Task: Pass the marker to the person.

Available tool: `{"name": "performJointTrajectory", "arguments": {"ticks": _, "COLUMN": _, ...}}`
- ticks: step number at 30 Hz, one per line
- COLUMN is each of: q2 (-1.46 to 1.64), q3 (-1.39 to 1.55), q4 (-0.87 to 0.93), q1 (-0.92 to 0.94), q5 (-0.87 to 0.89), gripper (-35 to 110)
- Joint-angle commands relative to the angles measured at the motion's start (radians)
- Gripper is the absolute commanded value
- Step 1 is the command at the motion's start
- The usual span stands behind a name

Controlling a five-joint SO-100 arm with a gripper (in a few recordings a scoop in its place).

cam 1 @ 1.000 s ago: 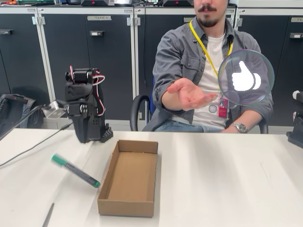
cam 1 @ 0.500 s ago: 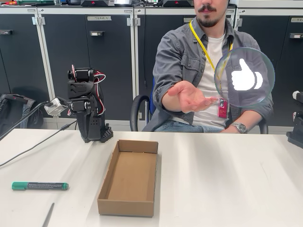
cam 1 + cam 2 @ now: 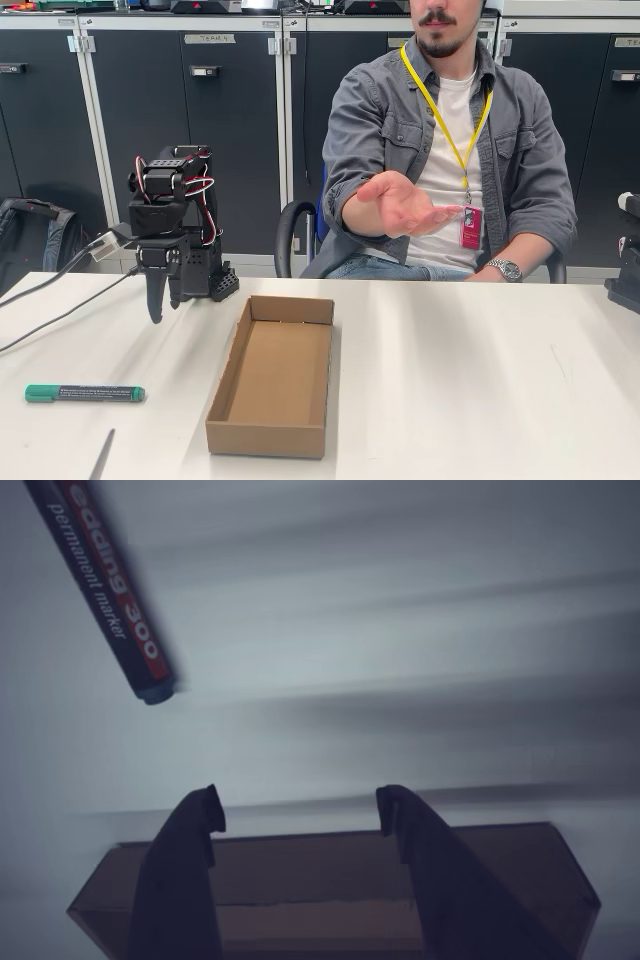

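We see the marker point(image 3: 85, 393) lying flat on the white desk point(image 3: 480, 380) near its front left in the fixed view, green cap to the left, well apart from the cardboard box point(image 3: 272, 375). The wrist view adds what that view cannot: the marker's point(image 3: 108, 585) label reads "edding 300 permanent marker", and the fingers point(image 3: 300, 820) stand spread apart with nothing between them, the box point(image 3: 340, 885) showing beyond their tips. In the fixed view the fingers point(image 3: 160, 300) hang pointing down over the desk, behind the marker and left of the box. A thin grey stick point(image 3: 101, 456) lies at the front edge. Behind the desk the person point(image 3: 440, 150) sits with an open palm point(image 3: 400, 205) held out, before dark cabinets point(image 3: 150, 110).
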Motion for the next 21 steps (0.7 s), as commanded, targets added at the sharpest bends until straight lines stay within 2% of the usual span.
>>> {"name": "performJointTrajectory", "arguments": {"ticks": 1, "q2": -0.071, "q3": -0.064, "q4": -0.069, "q1": 0.057, "q5": -0.02, "gripper": 35}}
{"name": "performJointTrajectory", "arguments": {"ticks": 9, "q2": -0.253, "q3": -0.158, "q4": -0.347, "q1": 0.075, "q5": -0.031, "gripper": 35}}
{"name": "performJointTrajectory", "arguments": {"ticks": 14, "q2": -0.337, "q3": -0.178, "q4": -0.431, "q1": 0.048, "q5": -0.043, "gripper": 37}}
{"name": "performJointTrajectory", "arguments": {"ticks": 21, "q2": -0.399, "q3": -0.175, "q4": -0.457, "q1": 0.051, "q5": -0.051, "gripper": 38}}
